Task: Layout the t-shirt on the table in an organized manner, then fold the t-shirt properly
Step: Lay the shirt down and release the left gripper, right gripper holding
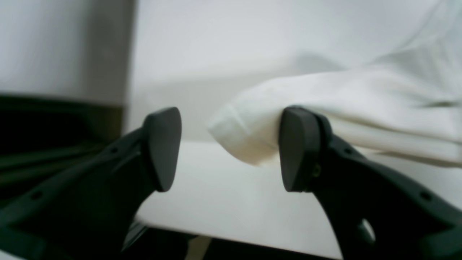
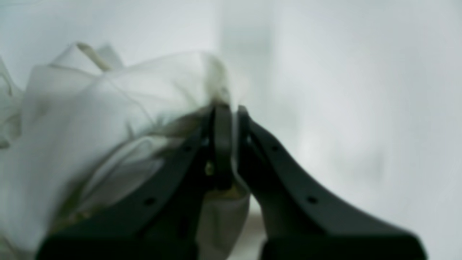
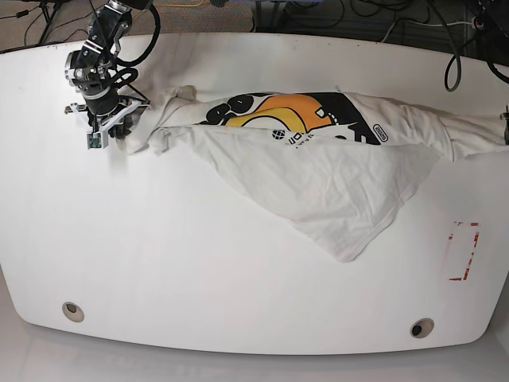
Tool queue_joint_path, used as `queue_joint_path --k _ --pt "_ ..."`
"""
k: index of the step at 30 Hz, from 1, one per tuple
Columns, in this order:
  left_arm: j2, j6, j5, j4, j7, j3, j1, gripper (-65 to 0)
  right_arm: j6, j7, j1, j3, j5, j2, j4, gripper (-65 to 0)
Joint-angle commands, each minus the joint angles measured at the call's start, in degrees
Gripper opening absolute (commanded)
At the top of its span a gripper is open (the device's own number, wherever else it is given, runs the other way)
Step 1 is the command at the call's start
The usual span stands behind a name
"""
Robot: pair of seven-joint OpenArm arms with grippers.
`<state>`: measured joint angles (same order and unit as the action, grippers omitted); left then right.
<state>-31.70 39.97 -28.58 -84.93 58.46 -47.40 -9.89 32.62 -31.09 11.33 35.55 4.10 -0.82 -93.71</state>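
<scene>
One t-shirt (image 3: 318, 159) lies stretched across the table (image 3: 199, 270), long axis running left to right in the base view. Right gripper (image 2: 227, 144) pinches its cloth at that view's left end; left gripper (image 1: 231, 148) stands wide at the other end, gripping nothing. Red tape rectangle (image 3: 463, 251) lies nearby

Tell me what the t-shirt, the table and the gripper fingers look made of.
t-shirt: soft white woven or knit cloth, likely cotton; it creases and drapes.
table: smooth, hard white top, probably laminate; faint sheen.
Left gripper fingers: matte black, probably moulded plastic.
</scene>
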Motion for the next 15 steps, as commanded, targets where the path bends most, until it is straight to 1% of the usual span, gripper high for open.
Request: queue_joint_path --k 1,3,7,11,13,15 --pt "-1.66 0.03 -4.61 -3.73 2.16 -0.12 1.32 -25.1 -0.23 0.98 -0.92 0.10 -0.54 -0.72 -1.01 -64.8" --pt "-1.66 0.03 -8.74 -5.93 5.06 0.67 1.93 -25.1 -0.23 0.98 -1.18 0.19 -0.54 -0.72 -1.01 -64.8" --pt "-1.66 0.03 -14.19 -9.45 9.02 3.13 3.25 -25.1 -0.23 0.89 -1.35 0.19 -0.54 -0.72 -1.01 -64.8" --pt "-1.66 0.03 -17.88 -12.17 10.07 3.75 4.31 -25.1 -0.23 0.89 -1.44 0.19 -0.54 -0.72 -1.01 -64.8" --pt "-1.57 0.03 -18.50 -12.44 9.98 4.28 4.92 -25.1 -0.23 0.89 -1.44 0.19 -0.54 -0.72 -1.01 -64.8" --pt "-1.31 0.03 -18.50 -12.35 9.90 5.24 7.38 -25.1 -0.23 0.89 -1.44 0.19 -0.54 -0.72 -1.01 -64.8"
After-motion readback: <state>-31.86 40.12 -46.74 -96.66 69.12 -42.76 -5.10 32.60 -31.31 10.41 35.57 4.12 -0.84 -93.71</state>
